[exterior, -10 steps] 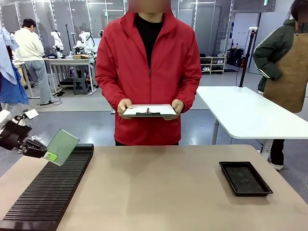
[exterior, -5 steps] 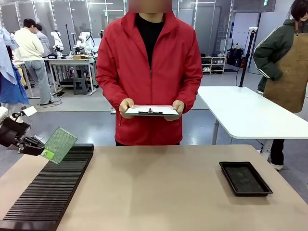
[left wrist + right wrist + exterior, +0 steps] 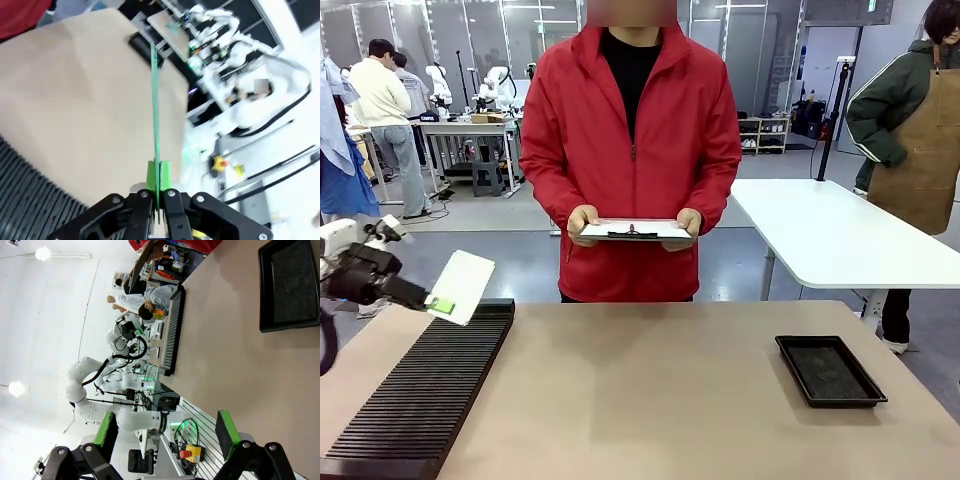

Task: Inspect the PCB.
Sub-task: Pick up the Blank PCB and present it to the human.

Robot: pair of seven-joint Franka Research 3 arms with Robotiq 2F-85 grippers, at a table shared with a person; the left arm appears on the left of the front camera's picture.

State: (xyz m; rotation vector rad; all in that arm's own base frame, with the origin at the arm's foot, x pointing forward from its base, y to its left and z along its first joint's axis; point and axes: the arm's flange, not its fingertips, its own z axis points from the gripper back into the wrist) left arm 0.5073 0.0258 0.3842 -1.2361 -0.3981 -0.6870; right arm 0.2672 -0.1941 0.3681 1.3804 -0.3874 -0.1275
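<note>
- The PCB [image 3: 463, 284] is pinched by its lower corner in the left tool [image 3: 436, 303] at the left edge of the frame, and is held tilted above the far end of a black slotted rack [image 3: 420, 390].
- In the left wrist view the board is seen edge-on as a thin green line.
- The right tool [image 3: 165, 435] is spread wide.
- A black tray [image 3: 828, 370] lies at the lower right of the surface [image 3: 650, 400].
- A white clipboard [image 3: 632, 230] is held by a person at centre frame.
</note>
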